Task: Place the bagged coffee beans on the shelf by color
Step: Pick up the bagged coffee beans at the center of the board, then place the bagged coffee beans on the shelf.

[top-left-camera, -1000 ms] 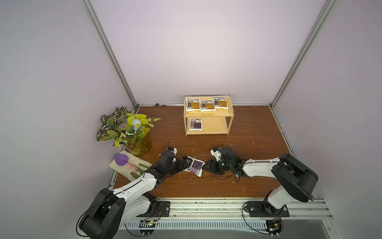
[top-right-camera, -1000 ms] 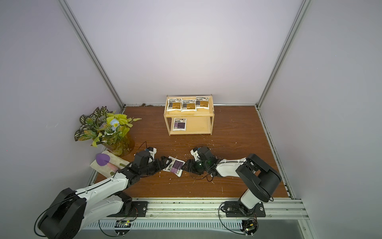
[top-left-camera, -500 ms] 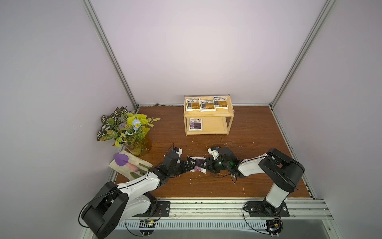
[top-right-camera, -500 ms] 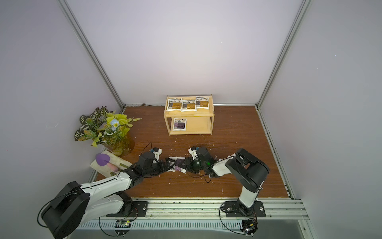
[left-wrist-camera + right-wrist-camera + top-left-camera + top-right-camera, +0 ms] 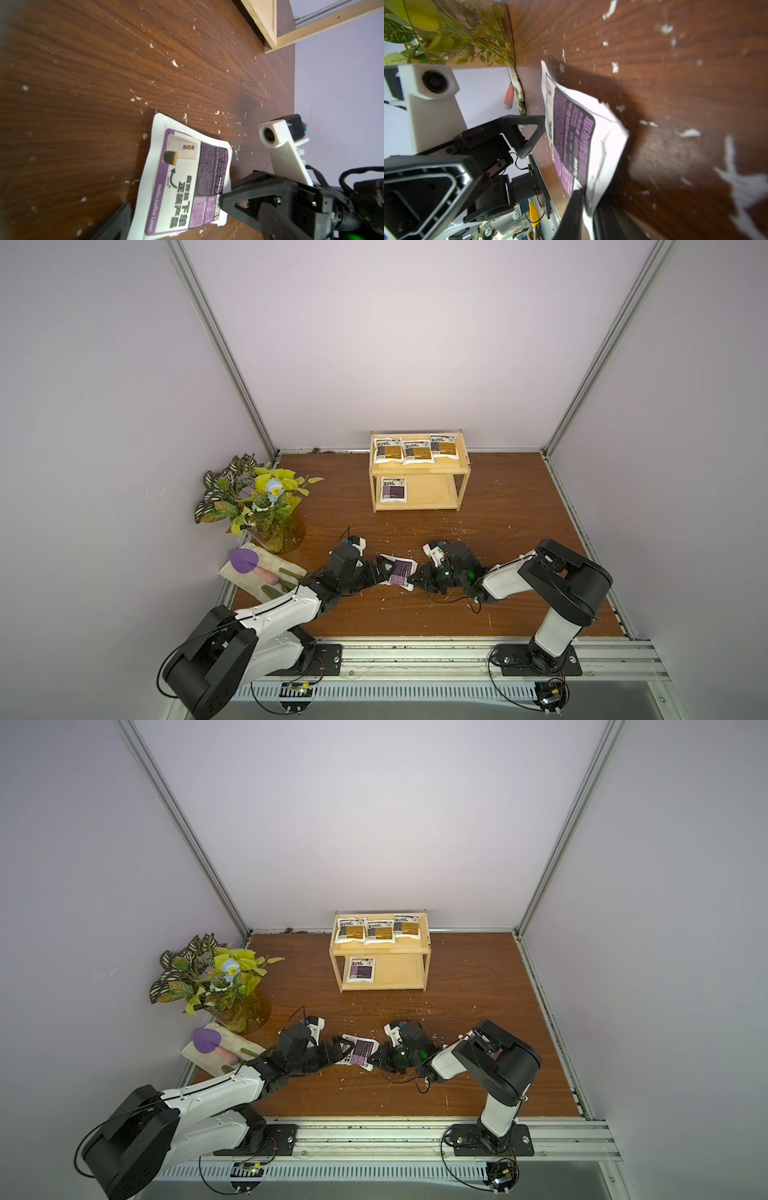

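Note:
A purple-labelled white pouch of bagged coffee beans (image 5: 398, 569) (image 5: 360, 1050) lies on the brown table between my two grippers. My right gripper (image 5: 411, 578) (image 5: 588, 209) is shut on its near right corner, which is lifted slightly off the wood. My left gripper (image 5: 384, 570) stands open around the pouch's left end. One left finger (image 5: 116, 220) sits beside the pouch (image 5: 182, 178); the other is hidden. The shelf (image 5: 432, 491) at the back holds three orange-labelled pouches (image 5: 417, 452) on top. A second purple pouch (image 5: 393, 490) lies at the left of its lower board.
A leafy plant in an amber vase (image 5: 270, 510) stands at the left. In front of it a folded cloth (image 5: 286, 568) carries a purple trowel (image 5: 243, 561). White flecks litter the wood. Grey walls close three sides and a metal rail (image 5: 415, 649) runs along the front.
The left gripper has moved a little to the right. The right gripper's jaws have closed on the pouch's corner.

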